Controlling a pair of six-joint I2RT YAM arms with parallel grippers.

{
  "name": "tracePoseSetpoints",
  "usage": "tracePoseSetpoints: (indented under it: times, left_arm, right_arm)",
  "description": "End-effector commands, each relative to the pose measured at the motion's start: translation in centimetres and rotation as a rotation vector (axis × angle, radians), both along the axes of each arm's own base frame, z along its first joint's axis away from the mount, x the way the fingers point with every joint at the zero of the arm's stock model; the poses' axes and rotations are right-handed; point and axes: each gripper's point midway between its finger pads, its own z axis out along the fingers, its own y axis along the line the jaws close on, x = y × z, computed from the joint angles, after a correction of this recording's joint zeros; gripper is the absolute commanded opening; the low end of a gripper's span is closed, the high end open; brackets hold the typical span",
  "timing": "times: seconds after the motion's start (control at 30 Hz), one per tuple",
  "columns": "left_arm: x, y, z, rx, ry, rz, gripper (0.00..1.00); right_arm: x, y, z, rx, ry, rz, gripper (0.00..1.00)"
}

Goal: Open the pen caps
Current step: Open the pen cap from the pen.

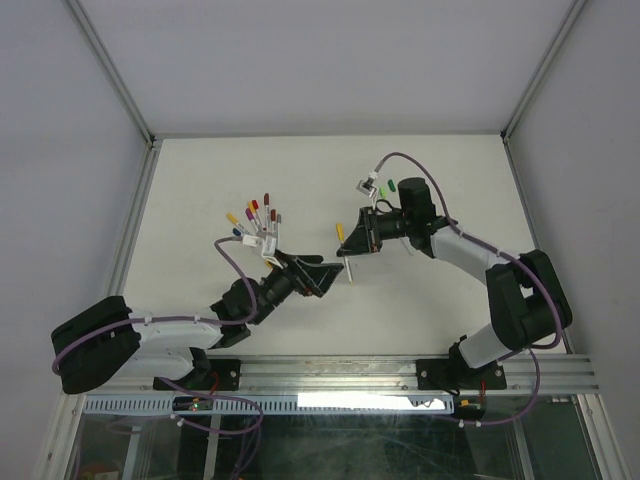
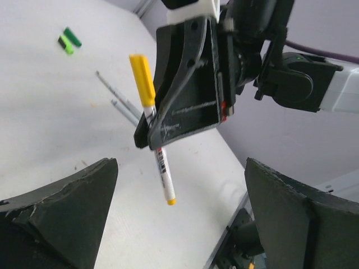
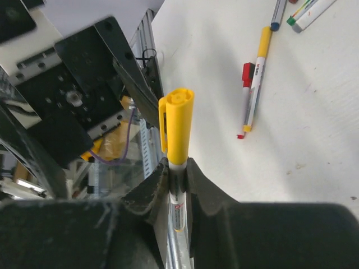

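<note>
My right gripper (image 1: 347, 250) is shut on the white barrel of a pen (image 3: 178, 193), just below its yellow cap (image 3: 179, 126). The cap is on the pen and points up, away from the fingers. In the left wrist view the same pen hangs in the air from the right gripper, with the yellow cap (image 2: 142, 78) above and the barrel (image 2: 162, 174) below. My left gripper (image 1: 330, 280) is open and empty, with its fingers (image 2: 67, 196) spread wide just short of the pen's lower end. Two loose green caps (image 1: 386, 186) lie on the table behind the right gripper.
A bunch of capped pens (image 1: 256, 222) with red, yellow and blue caps lies at the left of the white table (image 1: 200, 180). Thin bare barrels (image 2: 120, 102) lie near the green caps (image 2: 70, 40). Pens with yellow and red caps (image 3: 253, 84) lie on the table.
</note>
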Motion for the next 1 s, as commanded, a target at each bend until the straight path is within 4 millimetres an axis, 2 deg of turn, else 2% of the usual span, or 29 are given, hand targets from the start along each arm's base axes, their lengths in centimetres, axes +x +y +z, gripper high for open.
tracePoseSetpoints:
  times: [0.0,0.23,0.33,0.97]
  left_arm:
    - [-0.7,0.9,5.2,-0.085,-0.169,-0.093,0.99]
    - [0.9,2.7,7.6,-0.104,-0.200,0.007,0.99]
    - [1.4,3.1,7.9,-0.127,-0.188,0.028,0.99]
    - [3.9,1.4,6.1,-0.216,-0.025,0.071,0.99]
  right_arm:
    - [-0.5,-0.8,0.8,-0.042,-0.279,0.155,0.00]
    - [-0.6,-1.5,1.1,-0.090,-0.378,0.176,0.00]
    - [-0.4,-1.8,1.2,-0.114,-0.406,0.169,0.00]
    - [0.0,-2.2,0.8,-0.163,-0.446,0.152,0.00]
